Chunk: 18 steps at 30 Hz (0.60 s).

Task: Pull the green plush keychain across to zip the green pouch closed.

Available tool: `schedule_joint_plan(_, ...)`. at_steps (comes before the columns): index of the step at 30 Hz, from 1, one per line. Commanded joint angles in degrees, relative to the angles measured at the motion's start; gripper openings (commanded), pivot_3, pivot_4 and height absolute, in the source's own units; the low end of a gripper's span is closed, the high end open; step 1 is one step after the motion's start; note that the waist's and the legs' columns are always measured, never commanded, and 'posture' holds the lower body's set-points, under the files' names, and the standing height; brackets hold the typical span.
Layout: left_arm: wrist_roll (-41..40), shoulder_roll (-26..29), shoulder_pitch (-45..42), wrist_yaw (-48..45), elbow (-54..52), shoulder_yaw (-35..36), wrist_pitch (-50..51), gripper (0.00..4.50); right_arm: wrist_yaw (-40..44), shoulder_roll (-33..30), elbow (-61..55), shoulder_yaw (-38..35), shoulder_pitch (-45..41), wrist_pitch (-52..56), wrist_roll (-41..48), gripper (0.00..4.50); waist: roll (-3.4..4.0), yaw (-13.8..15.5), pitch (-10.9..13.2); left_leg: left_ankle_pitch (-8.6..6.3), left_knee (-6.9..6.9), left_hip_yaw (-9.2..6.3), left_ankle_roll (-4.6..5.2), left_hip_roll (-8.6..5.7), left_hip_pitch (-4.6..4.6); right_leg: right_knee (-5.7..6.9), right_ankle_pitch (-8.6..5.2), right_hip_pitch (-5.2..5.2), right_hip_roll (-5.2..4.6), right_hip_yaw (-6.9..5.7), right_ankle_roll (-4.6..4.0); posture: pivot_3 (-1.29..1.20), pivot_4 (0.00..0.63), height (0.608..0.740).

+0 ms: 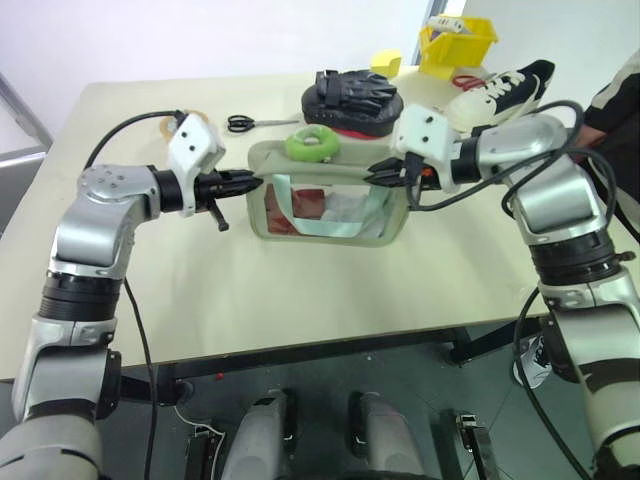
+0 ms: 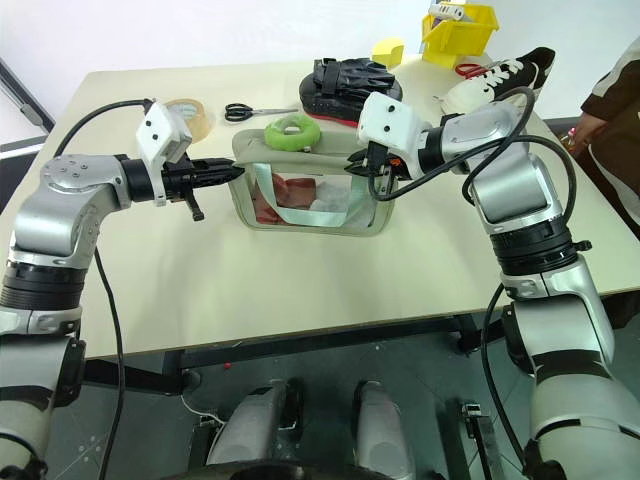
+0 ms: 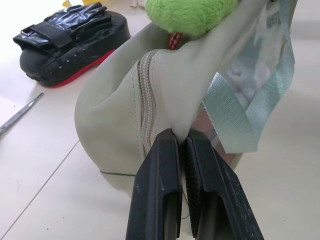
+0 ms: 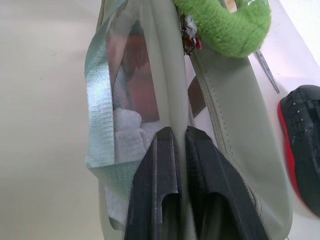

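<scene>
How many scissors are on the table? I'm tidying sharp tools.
2: black-handled scissors left of the padded mitt; red-handled scissors between yellow bin and sneaker. Others may be hidden.

Head stereo pair looking down over table (image 1: 300,290), wrist cameras close on green pouch (image 3: 120,125)

Plush keychain (image 1: 313,144) atop the pouch (image 1: 330,200), mitt (image 1: 353,97) behind, scissors (image 1: 250,123) behind-left.

- Keychain (image 1: 312,145): bright lime green.
- Pouch (image 1: 330,205): pale sage, mint strap, red and white inside.
- Mitt (image 1: 352,98): black over red.
- Bin (image 1: 457,45): yellow.
</scene>
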Motion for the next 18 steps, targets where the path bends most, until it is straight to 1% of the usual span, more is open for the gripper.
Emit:
schedule_joint_plan(1, -0.97, 0.25, -0.76, -0.05, -2.64, 0.75, 0.5, 0.0, 1.67, -1.36, 0.19, -1.72, -3.55, 1.19, 1.72, 2.13, 0.0, 0.0, 0.0, 0.0, 0.0, 0.0, 0.0, 0.0, 0.0, 0.0, 0.0, 0.0, 0.0, 0.0, 0.0, 0.0, 0.15, 0.74)
schedule_joint_plan(5, -1.41, 0.35, -0.38, -0.25, -3.72, 1.08, 1.18, 0.0, 2.11, -1.06, 5.03, -2.57, -8.3, 1.38, 2.45, 4.22, 0.01, -0.04, 0.0, 0.0, -0.01, 0.0, 0.0, 0.0, -0.01, 0.0, 0.0, -0.01, 0.0, 0.0, -0.01, 0.0, 0.15, 0.74)
schedule_joint_plan(6, -1.46, 0.36, -0.33, -0.26, -3.9, 1.12, 1.29, 0.0, 2.47, -0.4, 7.33, -2.73, -10.17, 1.54, 2.98, 4.44, 0.01, -0.04, 0.0, -0.01, -0.02, 0.0, -0.01, 0.0, -0.01, 0.0, 0.0, -0.03, -0.01, 0.0, -0.01, 0.0, 0.15, 0.74)
schedule_joint_plan(7, -1.53, 0.41, -0.29, -0.29, -4.06, 1.14, 1.44, 0.0, 1.81, 1.3, 10.55, -3.54, -12.81, 2.58, 4.06, 4.44, 0.01, -0.14, 0.0, -0.01, -0.04, 0.0, -0.01, 0.0, 0.0, -0.01, 0.0, -0.03, -0.01, 0.0, -0.01, 0.0, 0.15, 0.74)
schedule_joint_plan(9, -1.64, 0.43, -0.48, -0.38, -3.94, 1.11, 1.47, 0.0, -2.02, 6.23, 18.46, -5.64, -18.43, 4.97, 5.83, 4.44, 0.02, -0.46, 0.0, -0.01, -0.03, 0.01, -0.01, 0.0, 0.01, 0.0, 0.0, -0.03, -0.01, 0.01, -0.01, 0.0, 0.15, 0.74)
schedule_joint_plan(11, -1.69, 0.4, -0.66, -0.45, -3.76, 1.01, 1.39, 0.0, -5.44, 9.94, 24.68, -6.83, -21.73, 5.59, 6.02, 4.44, 0.03, -0.47, 0.0, -0.01, -0.13, 0.02, -0.03, 0.01, 0.03, 0.01, 0.0, -0.07, -0.03, 0.02, -0.01, 0.0, 0.15, 0.74)
schedule_joint_plan(15, -1.62, 0.13, -0.82, -0.27, -3.82, 0.7, 1.26, 0.0, -10.28, 15.34, 35.37, -8.97, -26.15, 5.17, 6.4, 4.44, 0.03, -0.31, 0.0, 0.02, -0.21, 0.0, -0.09, 0.02, 0.01, 0.06, 0.1, -0.15, -0.02, 0.01, 0.16, 0.0, 0.15, 0.74)
schedule_joint_plan(18, -1.66, 0.24, -0.41, 0.0, -4.45, 0.85, 1.43, 0.0, -10.27, 17.57, 40.93, -7.78, -26.94, 2.79, 5.05, 4.44, 0.03, -0.22, 0.0, -0.04, -0.17, 0.0, -0.22, -0.01, 0.0, 0.05, 0.1, -0.11, -0.03, 0.01, 0.14, 0.0, 0.15, 0.74)
